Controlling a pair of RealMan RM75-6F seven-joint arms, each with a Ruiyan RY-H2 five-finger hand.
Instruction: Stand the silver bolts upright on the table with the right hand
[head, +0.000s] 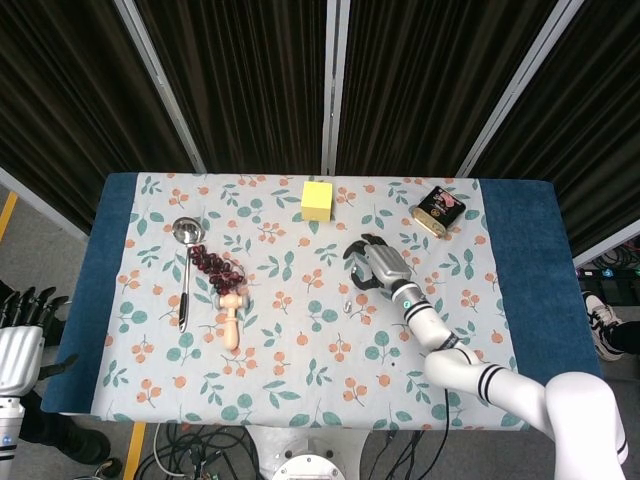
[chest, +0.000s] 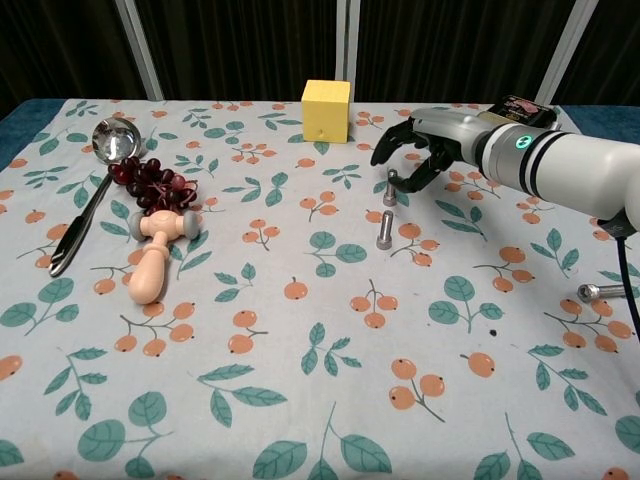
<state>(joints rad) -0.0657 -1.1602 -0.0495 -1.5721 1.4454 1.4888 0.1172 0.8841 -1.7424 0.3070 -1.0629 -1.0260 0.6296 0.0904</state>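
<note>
A bench (chest: 300, 420) covered by a white cloth printed with green leaves and orange berries fills both views, with dark curtains behind it.

The right hand (chest: 420, 150) reaches in from the right side, held over the far middle of the bench, its dark fingers (chest: 392, 143) spread apart and curved downward, holding nothing. In the head view the same right hand (head: 368, 265) sits just below the yellow cube (head: 317, 199).

One silver bolt (chest: 390, 187) stands upright directly under the spread fingers; whether a fingertip touches it cannot be told. A second silver bolt (chest: 385, 229) stands just in front of it, nearer the camera, also upright. A third silver bolt (chest: 600, 292) lies on its side near the right edge of the bench, well apart from the other two.

The yellow cube (chest: 326, 111) stands at the far middle, to the left of the hand. On the left side lie a metal ladle (chest: 88, 185), a bunch of dark red grapes (chest: 152, 185) beside it, and a pale wooden massage roller (chest: 155, 250) touching the grapes at their near end. A small dark packet (head: 440, 209) rests near the far right corner.

The left hand (head: 25, 320) hangs off the left edge of the bench, low in the head view, fingers pointing up and slightly apart, empty.
</note>
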